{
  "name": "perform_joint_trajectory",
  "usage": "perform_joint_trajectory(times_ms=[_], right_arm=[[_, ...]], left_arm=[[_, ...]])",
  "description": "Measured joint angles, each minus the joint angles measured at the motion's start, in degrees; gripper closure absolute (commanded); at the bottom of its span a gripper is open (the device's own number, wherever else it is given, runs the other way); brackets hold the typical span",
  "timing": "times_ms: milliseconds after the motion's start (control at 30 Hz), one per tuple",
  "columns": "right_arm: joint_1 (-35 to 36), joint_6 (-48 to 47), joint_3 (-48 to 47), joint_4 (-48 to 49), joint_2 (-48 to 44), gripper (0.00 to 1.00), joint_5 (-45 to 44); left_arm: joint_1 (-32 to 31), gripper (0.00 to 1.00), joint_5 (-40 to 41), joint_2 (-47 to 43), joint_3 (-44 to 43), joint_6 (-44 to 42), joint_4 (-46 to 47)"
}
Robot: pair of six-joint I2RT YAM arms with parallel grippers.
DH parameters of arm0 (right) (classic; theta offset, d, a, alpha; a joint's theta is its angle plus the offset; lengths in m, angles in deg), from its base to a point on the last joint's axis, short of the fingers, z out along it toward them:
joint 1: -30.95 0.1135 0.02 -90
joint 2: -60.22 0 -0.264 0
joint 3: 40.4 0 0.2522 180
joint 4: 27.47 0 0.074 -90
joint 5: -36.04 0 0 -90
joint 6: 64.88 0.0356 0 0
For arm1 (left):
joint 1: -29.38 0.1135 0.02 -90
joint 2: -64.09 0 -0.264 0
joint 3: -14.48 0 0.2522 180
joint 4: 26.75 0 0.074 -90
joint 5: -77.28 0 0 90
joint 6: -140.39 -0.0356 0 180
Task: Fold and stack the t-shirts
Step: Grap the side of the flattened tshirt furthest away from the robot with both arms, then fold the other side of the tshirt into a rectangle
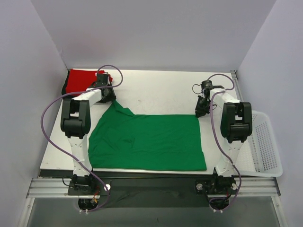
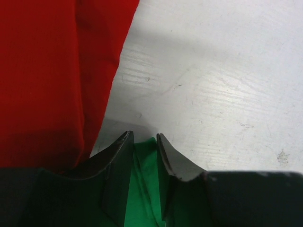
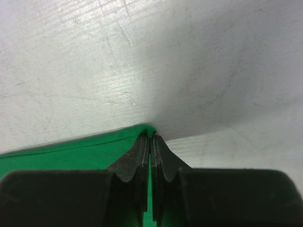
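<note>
the green t-shirt (image 1: 151,142) lay spread on the table (image 1: 161,90). the right gripper (image 3: 150,138) was pinched tight on its far right corner. the left gripper (image 2: 144,139) had its jaws narrowly apart around the far left corner, beside the red t-shirt (image 1: 80,79); whether they gripped was unclear.

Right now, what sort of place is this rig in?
Probably a lab test cell: plain white walls box in a scuffed white table, a metal mounting rail along its near edge, a green t-shirt spread out.
</note>
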Motion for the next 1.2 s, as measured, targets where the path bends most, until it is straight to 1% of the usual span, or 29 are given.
perform_joint_trajectory(times_ms=[133,233,267,367,400,567,700,933,1200], right_arm=[[0.0,0.0,0.0,0.0,0.0,1.00,0.2],[0.0,0.0,0.0,0.0,0.0,1.00,0.3],[-0.1,0.0,0.0,-0.1,0.0,1.00,0.4],[-0.1,0.0,0.0,-0.2,0.0,1.00,0.5],[-0.1,0.0,0.0,-0.2,0.0,1.00,0.5],[0.0,0.5,0.0,-0.4,0.0,1.00,0.5],[0.0,0.7,-0.2,-1.1,0.0,1.00,0.5],[0.0,0.7,-2.4,-3.7,0.0,1.00,0.5],[-0.7,0.4,-10.1,-6.5,0.2,1.00,0.8]], left_arm=[[0.0,0.68,0.4,0.0,0.1,-0.2,0.0],[0.0,0.75,0.6,0.0,0.2,-0.4,0.0],[0.0,0.81,0.6,0.0,0.2,-0.4,0.0],[0.1,0.93,0.6,0.0,0.2,-0.4,-0.2],[0.1,0.99,0.5,0.0,0.2,-0.3,-0.2],[0.1,1.00,0.1,-0.1,0.2,-0.4,-0.6],[0.1,1.00,-0.2,-0.1,-1.3,-0.4,-3.3],[0.5,1.00,-3.3,-0.1,-9.9,-0.5,-8.1],[0.7,1.00,-6.1,0.8,-17.1,-0.8,-12.1]])
